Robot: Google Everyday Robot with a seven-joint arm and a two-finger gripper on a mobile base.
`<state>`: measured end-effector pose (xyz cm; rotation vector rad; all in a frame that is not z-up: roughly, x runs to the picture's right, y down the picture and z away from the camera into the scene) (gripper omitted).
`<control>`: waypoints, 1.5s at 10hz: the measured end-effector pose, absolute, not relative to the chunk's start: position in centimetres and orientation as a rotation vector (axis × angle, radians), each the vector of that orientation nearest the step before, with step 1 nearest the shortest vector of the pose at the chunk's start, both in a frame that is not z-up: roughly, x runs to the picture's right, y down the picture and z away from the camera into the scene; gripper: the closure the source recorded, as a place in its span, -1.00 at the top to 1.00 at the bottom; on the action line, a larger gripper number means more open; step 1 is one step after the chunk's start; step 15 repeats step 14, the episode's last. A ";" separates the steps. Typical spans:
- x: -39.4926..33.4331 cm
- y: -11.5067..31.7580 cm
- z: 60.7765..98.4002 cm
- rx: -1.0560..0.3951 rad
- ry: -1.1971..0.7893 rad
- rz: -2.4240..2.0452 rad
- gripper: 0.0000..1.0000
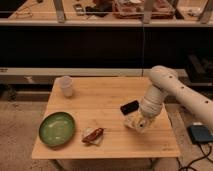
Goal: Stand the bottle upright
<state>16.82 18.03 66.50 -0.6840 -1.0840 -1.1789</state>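
The white arm reaches in from the right and bends down toward the wooden table (100, 102). My gripper (140, 121) is well above the table's right part. A pale cream, translucent shape, the bottle (130, 123), shows between the gripper's fingers, held above the tabletop. Most of the bottle is hidden by the gripper and wrist, so I cannot tell whether it is held level or tilted. A small flat black rectangle (129, 107) lies just above and to the left of the gripper.
A green plate (57, 128) sits at the front left of the table. A short white cup (66, 85) stands at the back left. A brown snack packet (93, 135) lies near the front edge. A dark shelf unit runs behind the table.
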 end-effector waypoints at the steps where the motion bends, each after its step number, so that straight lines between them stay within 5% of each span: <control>1: 16.8 18.0 66.5 -0.684 -1.084 -1.179 -0.67; 8: 16.5 18.0 66.5 -0.679 -1.082 -1.172 -0.67; 15: 7.3 14.4 64.0 -0.449 -1.043 -0.837 -0.67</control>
